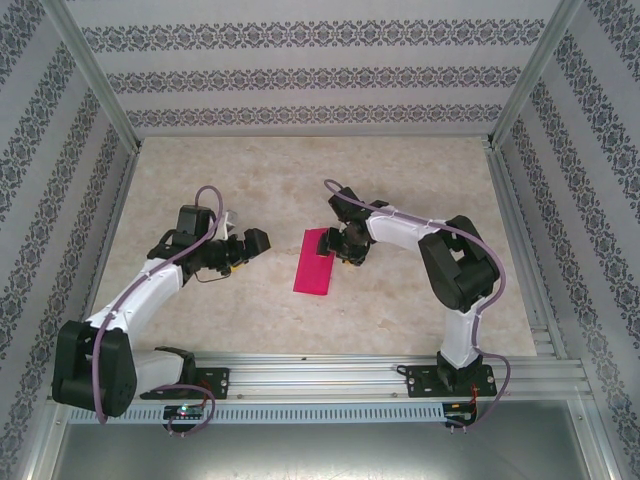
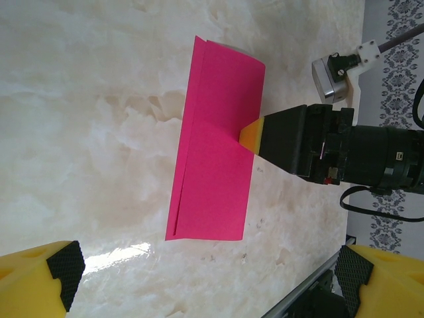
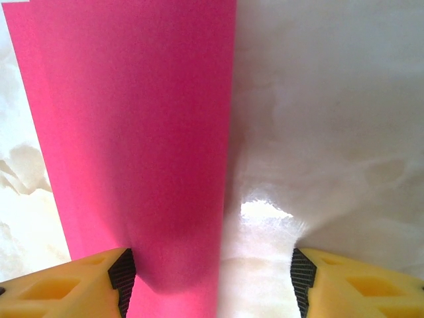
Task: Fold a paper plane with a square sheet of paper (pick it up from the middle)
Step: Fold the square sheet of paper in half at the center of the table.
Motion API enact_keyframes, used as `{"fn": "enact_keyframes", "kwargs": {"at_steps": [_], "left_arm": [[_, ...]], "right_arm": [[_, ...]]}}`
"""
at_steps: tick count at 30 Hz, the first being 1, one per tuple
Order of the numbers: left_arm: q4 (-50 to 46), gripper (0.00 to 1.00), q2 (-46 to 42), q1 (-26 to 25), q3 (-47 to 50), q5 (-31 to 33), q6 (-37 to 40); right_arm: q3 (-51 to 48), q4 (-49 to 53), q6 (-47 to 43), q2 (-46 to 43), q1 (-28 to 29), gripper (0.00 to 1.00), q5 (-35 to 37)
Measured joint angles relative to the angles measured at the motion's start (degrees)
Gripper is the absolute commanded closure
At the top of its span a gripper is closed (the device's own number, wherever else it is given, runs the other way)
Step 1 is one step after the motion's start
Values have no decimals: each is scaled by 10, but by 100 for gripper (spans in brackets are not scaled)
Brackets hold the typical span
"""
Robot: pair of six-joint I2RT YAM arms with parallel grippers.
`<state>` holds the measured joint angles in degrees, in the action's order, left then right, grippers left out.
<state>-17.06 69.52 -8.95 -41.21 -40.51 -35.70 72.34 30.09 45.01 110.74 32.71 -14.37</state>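
1. Two arm bases sit bolted to the aluminium rail (image 1: 330, 368) along the near edge of the bench (image 1: 420, 170).
2. A little farther in, the pink sheet of paper (image 1: 315, 262) (image 2: 215, 179) (image 3: 139, 132) lies flat mid-bench between the arms. It is folded over into a long rectangle, with one layer's edge peeking past the other along a long side.
3. The left claw (image 1: 245, 250) (image 2: 205, 281) hangs just left of the sheet, apart from it. Its yellow fingers are spread wide over bare bench.
4. The right claw (image 1: 340, 246) (image 2: 255, 134) (image 3: 212, 278) sits low at the sheet's right side, toward its far end. Its fingers stand apart, pinching nothing. One yellow fingertip (image 2: 250, 132) overlaps the sheet's right edge, the paper fills the left part of the gap, and bare bench fills the rest.
5. Beyond them, marbled bench runs back to the patterned wall (image 1: 300, 80).
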Motion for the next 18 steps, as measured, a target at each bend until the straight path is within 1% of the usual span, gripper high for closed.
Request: {"fn": "enact_keyframes", "kwargs": {"at_steps": [7, 18], "left_arm": [[5, 0, 29, 0, -15, -2, 8], [13, 0, 68, 0, -33, -15, 17]], "right_arm": [[28, 30, 0, 16, 11, 27, 18], [45, 50, 5, 28, 16, 27, 31]]}}
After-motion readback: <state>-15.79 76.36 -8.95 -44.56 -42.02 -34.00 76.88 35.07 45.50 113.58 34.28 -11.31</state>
